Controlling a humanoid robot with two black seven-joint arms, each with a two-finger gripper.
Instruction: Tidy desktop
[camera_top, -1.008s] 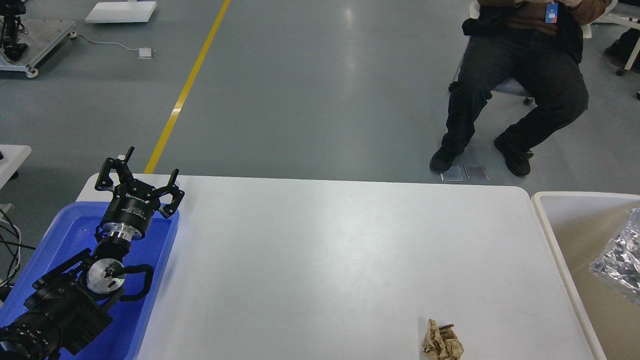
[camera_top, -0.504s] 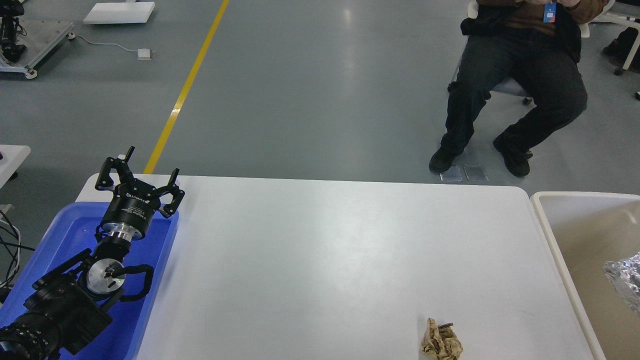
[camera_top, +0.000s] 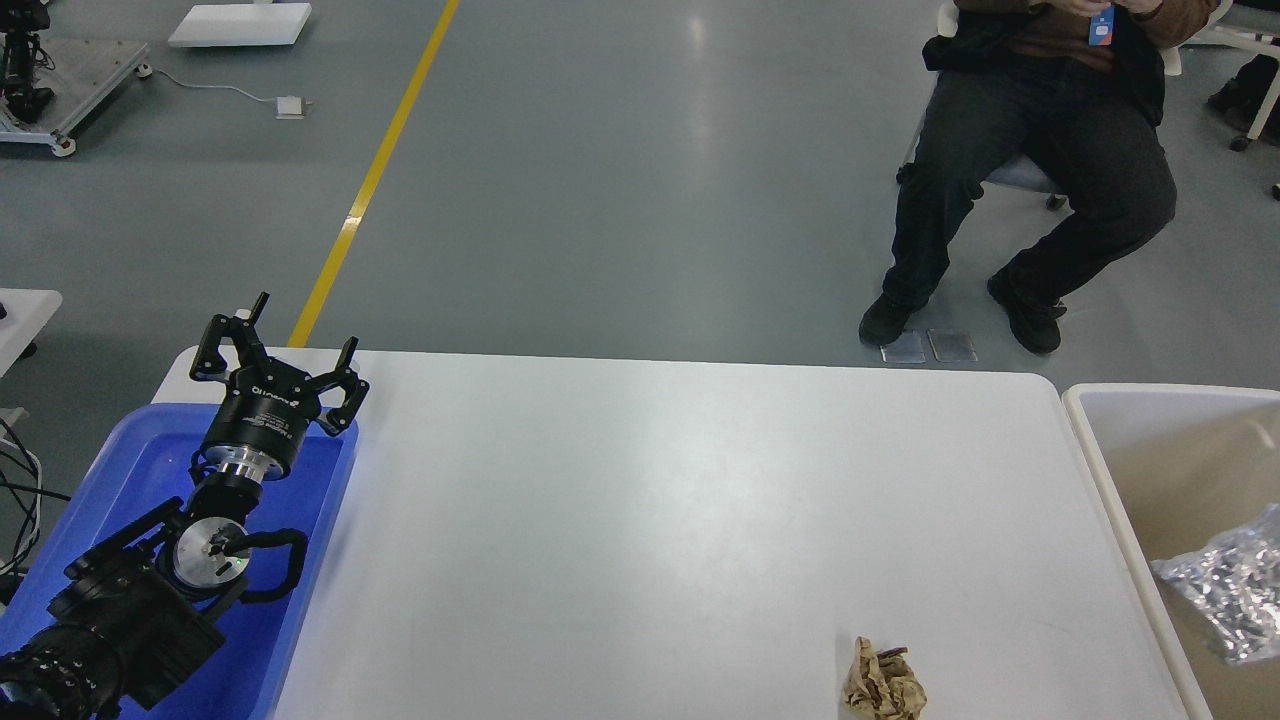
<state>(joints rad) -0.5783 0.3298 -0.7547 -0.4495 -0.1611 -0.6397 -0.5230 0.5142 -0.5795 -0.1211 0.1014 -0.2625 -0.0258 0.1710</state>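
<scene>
Left claw (camera_top: 278, 352) spread over blue plastic tray.

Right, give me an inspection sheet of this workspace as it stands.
Surface: large white rectangular desktop, mostly bare.
Job's things: crumpled brown paper ball lies near the front edge, right of centre.
Clutter: crinkled silver foil bag is dropping into the off-white bin with beige inside.
Claws: left claw open, empty, above the blue plastic tray; right claw not in view.
Cables: black cables at the left edge.
Surroundings: seated person in dark trousers; yellow floor line.
</scene>
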